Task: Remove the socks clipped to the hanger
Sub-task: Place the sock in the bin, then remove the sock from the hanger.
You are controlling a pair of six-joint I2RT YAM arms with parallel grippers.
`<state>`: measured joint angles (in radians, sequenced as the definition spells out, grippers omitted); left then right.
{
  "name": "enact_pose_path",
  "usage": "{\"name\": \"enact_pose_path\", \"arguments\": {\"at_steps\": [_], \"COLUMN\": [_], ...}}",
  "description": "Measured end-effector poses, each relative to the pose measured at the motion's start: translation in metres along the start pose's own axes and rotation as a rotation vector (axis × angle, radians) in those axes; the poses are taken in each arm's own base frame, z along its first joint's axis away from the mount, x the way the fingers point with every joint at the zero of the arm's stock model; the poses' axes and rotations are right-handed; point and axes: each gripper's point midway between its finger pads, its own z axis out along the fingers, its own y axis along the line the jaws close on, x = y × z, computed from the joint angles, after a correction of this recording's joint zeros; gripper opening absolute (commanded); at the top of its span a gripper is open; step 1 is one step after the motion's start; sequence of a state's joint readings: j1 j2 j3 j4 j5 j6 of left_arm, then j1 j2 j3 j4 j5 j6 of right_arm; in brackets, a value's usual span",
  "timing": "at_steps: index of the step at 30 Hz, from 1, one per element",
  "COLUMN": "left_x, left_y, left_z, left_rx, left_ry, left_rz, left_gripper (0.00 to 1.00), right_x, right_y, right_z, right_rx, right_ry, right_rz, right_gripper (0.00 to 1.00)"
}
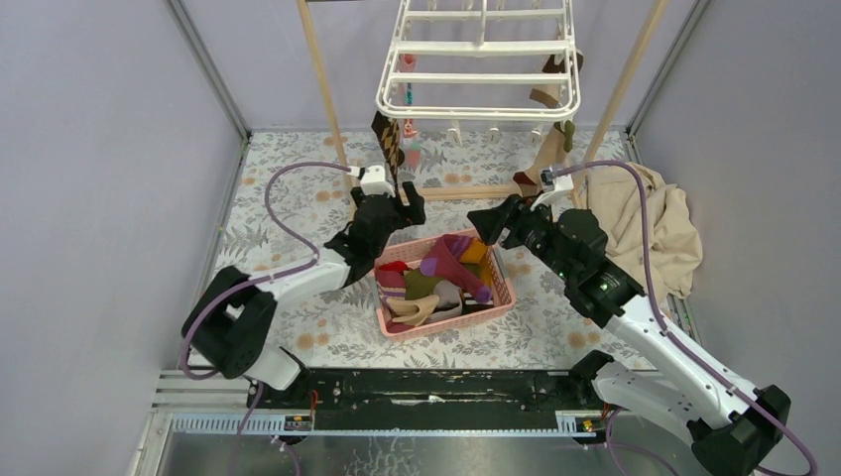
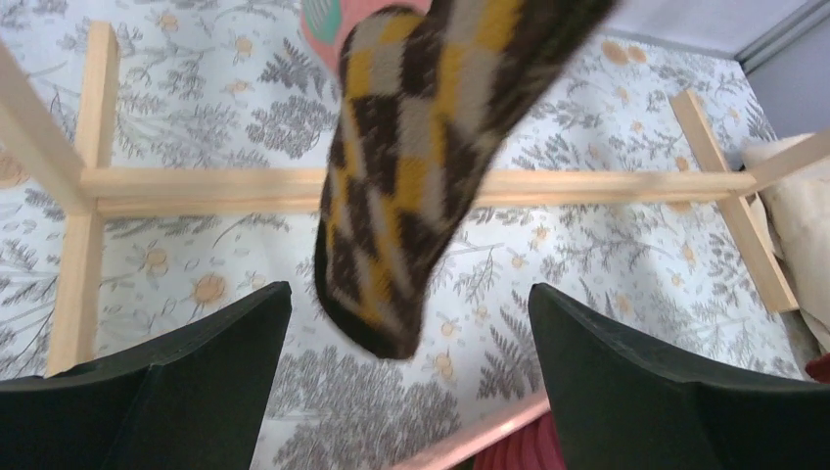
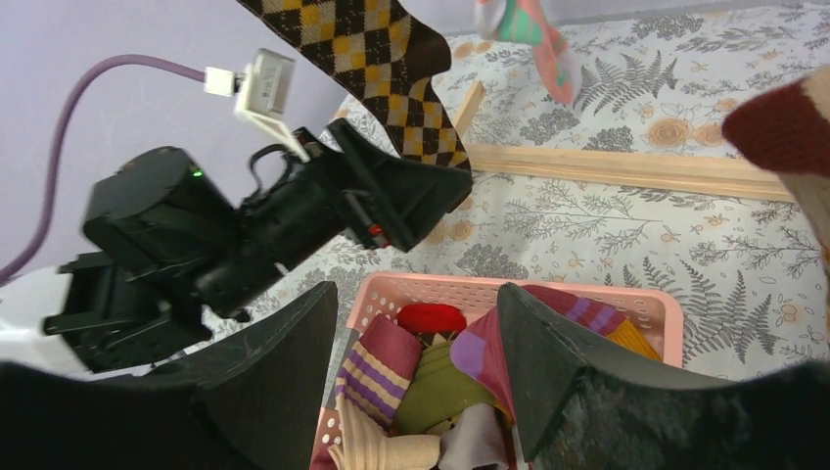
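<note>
While the left gripper [image 2: 411,333] reaches up, jaws wide either side of the hanging argyle sock [image 2: 391,196] without touching it, the right gripper [image 3: 421,362] hovers agape and empty above the pink basket [image 3: 626,304].

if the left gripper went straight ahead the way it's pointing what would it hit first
Most likely the brown-and-yellow argyle sock: its toe hangs between the open jaws of the left gripper in the wrist view. Depth is hard to judge, but the wooden rail lies behind the sock.

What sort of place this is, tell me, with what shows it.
Probably a robot test cell, not a home: bare lavender-grey walls enclose the table, a white hanger hangs between wooden posts, socks fill a pink basket.
</note>
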<state>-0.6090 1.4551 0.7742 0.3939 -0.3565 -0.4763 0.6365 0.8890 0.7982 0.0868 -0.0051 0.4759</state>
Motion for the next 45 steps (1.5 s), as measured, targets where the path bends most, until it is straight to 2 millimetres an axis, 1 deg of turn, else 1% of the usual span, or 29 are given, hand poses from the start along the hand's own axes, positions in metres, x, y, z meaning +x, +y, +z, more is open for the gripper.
{"name": "enact_pose_path", "arguments": {"at_steps": [1, 2, 3, 6, 7, 9, 10, 11, 12, 14, 17, 23, 25, 28, 30, 34, 39, 45], "left_x": [0.000, -0.001, -0.003, -0.016, -0.021, -0.031, -0.034, -0.037, -0.040, -0.046, -0.058, -0.094, -0.102, -0.106, -0.106, -0.105, -0.110, -0.106], "left_y": [-0.001, -0.003, -0.004, -0.005, -0.005, -0.005, -0.005, -0.005, -0.005, -0.006, -0.008, -0.015, -0.018, -0.019, -0.019, -0.015, -0.012, -0.014], "left_z": [0.006, 0.012, 0.017, 0.029, 0.030, 0.031, 0.030, 0.030, 0.028, 0.024, 0.012, -0.028, -0.041, -0.056, -0.064, -0.082, -0.106, -0.120], "left_rx": [-0.012, -0.021, -0.032, -0.063, -0.070, -0.079, -0.083, -0.086, -0.086, -0.082, -0.071, -0.013, 0.008, 0.033, 0.043, 0.048, 0.066, 0.094], "left_ry": [-0.009, -0.021, -0.032, -0.080, -0.095, -0.122, -0.131, -0.138, -0.143, -0.152, -0.170, -0.221, -0.225, -0.207, -0.187, -0.162, -0.154, -0.102], "left_rz": [0.008, 0.015, 0.020, 0.037, 0.042, 0.050, 0.052, 0.057, 0.060, 0.061, 0.057, 0.025, 0.019, 0.016, 0.017, 0.014, -0.005, -0.017], "left_gripper": [0.98, 0.94, 0.88, 0.55, 0.49, 0.41, 0.30, 0.11, 0.00, 0.00, 0.00, 0.00, 0.00, 0.00, 0.00, 0.00, 0.00, 0.00], "right_x": [-0.002, -0.004, -0.005, -0.007, -0.007, -0.005, -0.004, -0.003, -0.002, 0.000, 0.004, 0.011, 0.014, 0.018, 0.020, 0.025, 0.033, 0.039], "right_y": [0.001, 0.002, 0.004, 0.005, 0.005, 0.004, 0.003, 0.003, 0.002, 0.001, 0.000, 0.000, 0.001, 0.003, 0.004, 0.007, 0.012, 0.017], "right_z": [-0.002, -0.004, -0.007, -0.014, -0.016, -0.021, -0.022, -0.022, -0.023, -0.023, -0.022, -0.021, -0.020, -0.019, -0.019, -0.019, -0.018, -0.016], "right_rx": [-0.004, -0.008, -0.012, -0.018, -0.019, -0.017, -0.016, -0.015, -0.014, -0.013, -0.013, -0.025, -0.032, -0.046, -0.053, -0.075, -0.103, -0.129], "right_ry": [-0.005, -0.011, -0.016, -0.022, -0.024, -0.021, -0.019, -0.017, -0.015, -0.010, -0.001, 0.022, 0.034, 0.054, 0.063, 0.087, 0.132, 0.173], "right_rz": [0.000, 0.000, -0.001, -0.001, -0.001, -0.001, 0.000, 0.000, 0.000, 0.000, 0.000, 0.006, 0.008, 0.009, 0.009, 0.009, 0.012, 0.016], "right_gripper": [0.68, 0.68, 0.68, 0.68, 0.68, 0.68, 0.68, 0.68, 0.68, 0.68, 0.67, 0.66, 0.66, 0.65, 0.63, 0.59, 0.55, 0.55]}}
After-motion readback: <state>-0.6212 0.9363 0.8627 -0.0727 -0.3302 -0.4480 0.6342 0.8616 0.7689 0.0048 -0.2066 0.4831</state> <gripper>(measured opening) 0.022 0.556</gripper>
